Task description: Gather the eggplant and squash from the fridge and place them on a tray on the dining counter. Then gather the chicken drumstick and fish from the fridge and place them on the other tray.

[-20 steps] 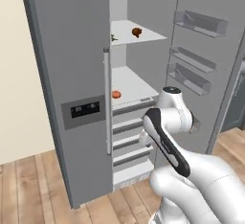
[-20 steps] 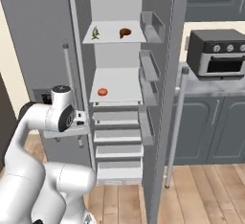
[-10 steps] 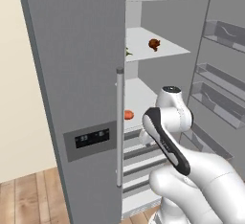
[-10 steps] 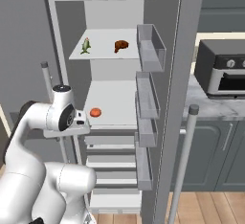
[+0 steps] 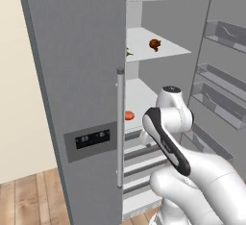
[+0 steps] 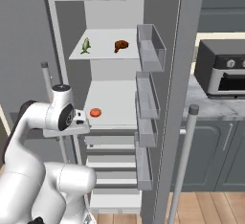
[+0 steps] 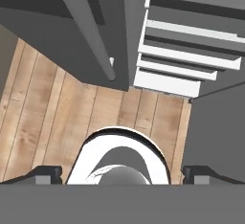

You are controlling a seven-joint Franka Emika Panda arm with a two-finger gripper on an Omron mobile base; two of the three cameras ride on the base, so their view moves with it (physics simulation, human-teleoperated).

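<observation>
The fish [image 5: 128,52] is mostly hidden behind the closed fridge door [image 5: 77,75] in the left base view. The small orange-red item [image 6: 95,112] on the middle shelf is too small to identify. The gripper [image 7: 122,173] fingertips are cut off at the hand view's bottom edge, but the jaws are plainly wide open.

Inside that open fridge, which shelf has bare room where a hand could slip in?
The middle shelf is mostly bare: only a small red item sits near its front left edge, so right and back are free. The upper shelf is tighter, with the fish and chicken drumstick side by side.

The white arm is folded upward, its pincer [image 7: 122,173] pointing down with fingertips spread wide.
</observation>
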